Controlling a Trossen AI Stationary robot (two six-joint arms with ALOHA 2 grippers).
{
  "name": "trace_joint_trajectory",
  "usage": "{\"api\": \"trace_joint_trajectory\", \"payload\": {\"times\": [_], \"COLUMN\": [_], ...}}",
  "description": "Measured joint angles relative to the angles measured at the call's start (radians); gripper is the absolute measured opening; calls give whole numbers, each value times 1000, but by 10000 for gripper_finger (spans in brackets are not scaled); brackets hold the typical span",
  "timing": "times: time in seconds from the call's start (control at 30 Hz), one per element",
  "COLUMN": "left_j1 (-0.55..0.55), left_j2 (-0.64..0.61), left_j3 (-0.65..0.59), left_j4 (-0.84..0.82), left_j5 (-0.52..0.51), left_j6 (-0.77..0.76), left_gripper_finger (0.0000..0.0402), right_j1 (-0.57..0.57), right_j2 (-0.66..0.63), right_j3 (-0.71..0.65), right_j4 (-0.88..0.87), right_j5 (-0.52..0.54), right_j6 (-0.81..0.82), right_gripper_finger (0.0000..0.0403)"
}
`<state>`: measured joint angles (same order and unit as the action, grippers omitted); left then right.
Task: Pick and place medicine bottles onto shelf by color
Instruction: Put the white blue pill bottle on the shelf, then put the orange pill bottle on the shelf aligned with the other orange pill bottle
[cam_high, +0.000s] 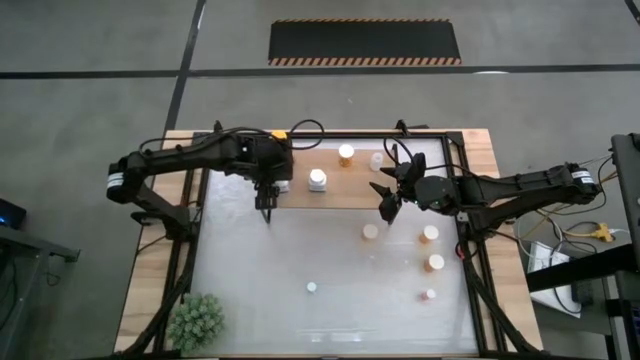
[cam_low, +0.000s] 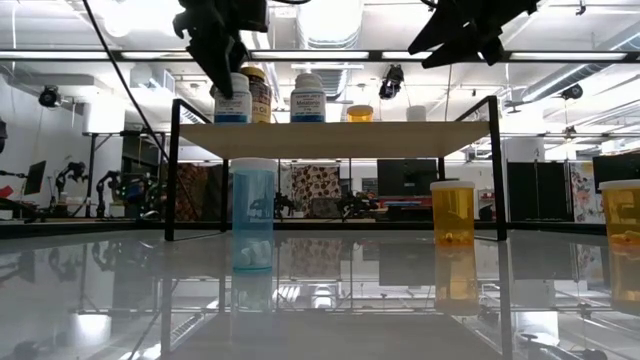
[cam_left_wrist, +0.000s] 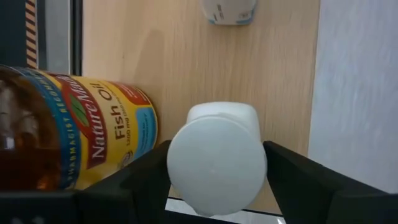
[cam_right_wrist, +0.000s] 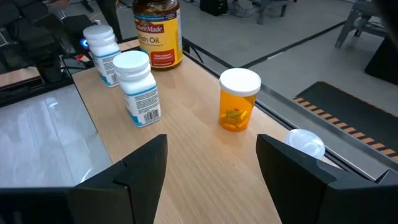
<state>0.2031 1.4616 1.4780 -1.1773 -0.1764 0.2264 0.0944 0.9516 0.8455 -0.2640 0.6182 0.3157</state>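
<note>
A: Nearest you on the table (cam_high: 250, 290), what did you log?

B: A tiny pale bottle (cam_high: 311, 287) stood alone on the glossy top; the low view showed it as a clear blue vial (cam_low: 252, 213). A green plant (cam_high: 196, 320) sat at the near left corner. Toward the right side you had four pale-capped orange bottles: one (cam_high: 428, 295) nearest, then (cam_high: 436, 263), (cam_high: 430, 234) and (cam_high: 371, 232), all upright and well apart from each other.

A: And the grippers?

B: Your left gripper (cam_high: 267, 205) hung at the shelf's near edge. In its wrist view the fingers (cam_left_wrist: 134, 180) were spread, one on either side of a white bottle (cam_left_wrist: 217, 158); I could not tell whether they touched it. Your right gripper (cam_high: 388, 205) hovered over the shelf's right part, fingers (cam_right_wrist: 134, 171) spread wide with nothing between them.

A: The shelf itself?

B: The shelf (cam_high: 340, 185), light wood on black legs, stood at the far side of the table. On it: the white bottle at the left gripper, the amber Fish Oil jar (cam_left_wrist: 68, 134) just beside it, a second white bottle (cam_high: 318, 180) farther right, then an orange bottle (cam_high: 346, 154) with a white cap, and a small pale bottle (cam_high: 377, 160) near the far right edge. All stood upright.
</note>
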Motion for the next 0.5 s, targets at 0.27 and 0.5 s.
{"api": "trace_joint_trajectory", "payload": {"times": [0.27,0.5], "left_j1": [-27,-163], "left_j2": [-23,-51], "left_j3": [37,87], "left_j4": [-15,64], "left_j5": [-1,-24], "left_j6": [-9,-102], "left_gripper_finger": [228,228], "right_j1": [22,114], "right_j2": [-8,-34], "right_j3": [0,17], "right_j4": [-2,-16], "right_j5": [-13,-263], "right_j6": [-25,-16], "right_gripper_finger": [237,237]}}
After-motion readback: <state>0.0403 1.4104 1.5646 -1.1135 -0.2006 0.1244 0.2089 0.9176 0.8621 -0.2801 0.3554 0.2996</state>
